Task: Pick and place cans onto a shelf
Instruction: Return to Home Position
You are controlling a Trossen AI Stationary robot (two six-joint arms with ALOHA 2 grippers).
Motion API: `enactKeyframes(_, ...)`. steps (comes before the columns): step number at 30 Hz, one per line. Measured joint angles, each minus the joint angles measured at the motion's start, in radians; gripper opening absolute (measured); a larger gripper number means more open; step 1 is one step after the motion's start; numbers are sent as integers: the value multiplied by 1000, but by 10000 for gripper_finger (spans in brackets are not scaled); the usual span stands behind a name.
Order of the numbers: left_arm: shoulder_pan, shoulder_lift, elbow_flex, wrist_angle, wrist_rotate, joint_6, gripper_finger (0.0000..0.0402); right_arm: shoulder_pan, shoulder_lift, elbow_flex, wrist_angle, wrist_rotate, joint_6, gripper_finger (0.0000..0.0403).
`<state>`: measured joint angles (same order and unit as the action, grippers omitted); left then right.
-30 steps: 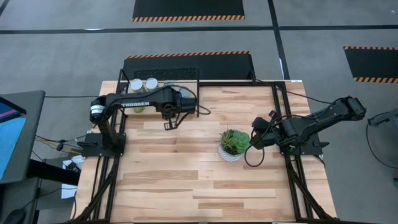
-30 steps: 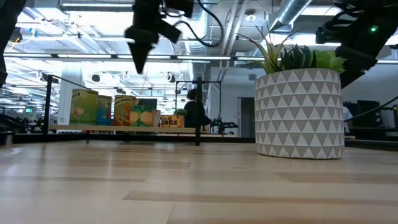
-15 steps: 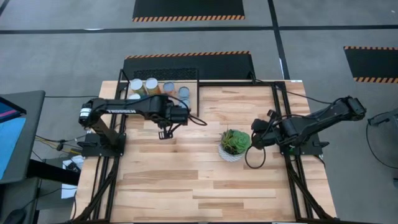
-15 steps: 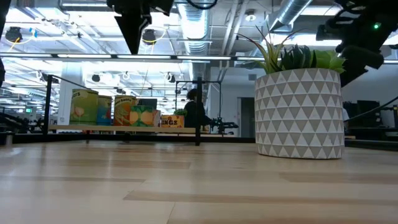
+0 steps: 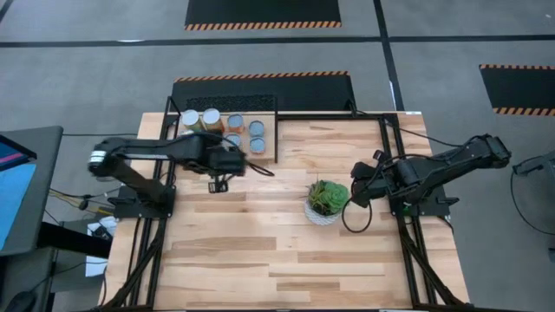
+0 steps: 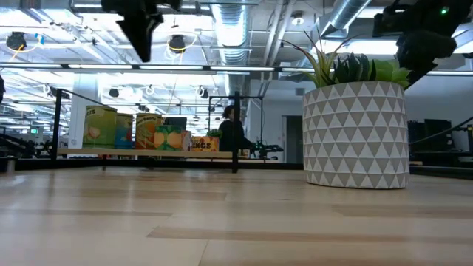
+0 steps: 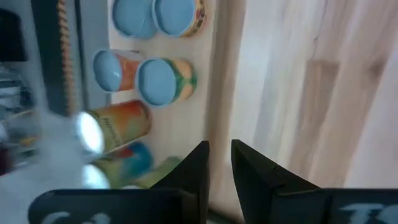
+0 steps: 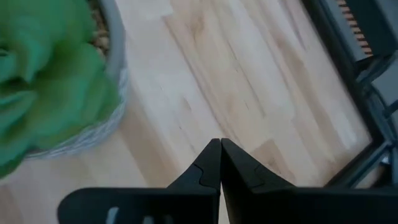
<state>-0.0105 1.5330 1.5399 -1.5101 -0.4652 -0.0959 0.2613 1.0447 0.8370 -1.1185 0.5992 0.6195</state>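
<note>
1. My left gripper (image 5: 217, 185) hangs over the table (image 5: 260, 251) at 6 o'clock of the shelf (image 5: 268, 114). Its fingers are nearly together with a slim gap, and they hold nothing.
2. The cans (image 5: 235, 121) stand clustered on the shelf, at the table's 11 o'clock corner.
3. My right gripper (image 5: 355, 196) is closed on nothing, at 3 o'clock of the potted plant (image 5: 328, 198).

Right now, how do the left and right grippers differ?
The left gripper has its fingers slightly apart; the right gripper has its fingers pressed together. The left gripper hangs next to the shelf holding the cans; the right gripper sits beside the plant. Both hold nothing.
</note>
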Motion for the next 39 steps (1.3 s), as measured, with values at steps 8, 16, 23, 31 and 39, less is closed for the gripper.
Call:
enactKeyframes(8, 25, -419, -433, 521, 163, 58, 57, 43, -22, 44, 50, 55, 15, 28)
enactKeyframes(16, 21, -636, -583, 568, 220, -96, 57, 157, -128, 53, 250, 139, -159, 28)
enactKeyframes(23, 44, -774, -823, 952, 358, 65, 57, 210, -228, -26, 562, 66, -462, 28)
enactKeyframes(31, 204, -857, -1138, 1360, 628, 20, 57, 127, -404, -332, 974, -242, -627, 28)
enactKeyframes(39, 371, -860, -1269, 1635, 898, -46, 57, 14, -562, -565, 1198, -397, -543, 28)
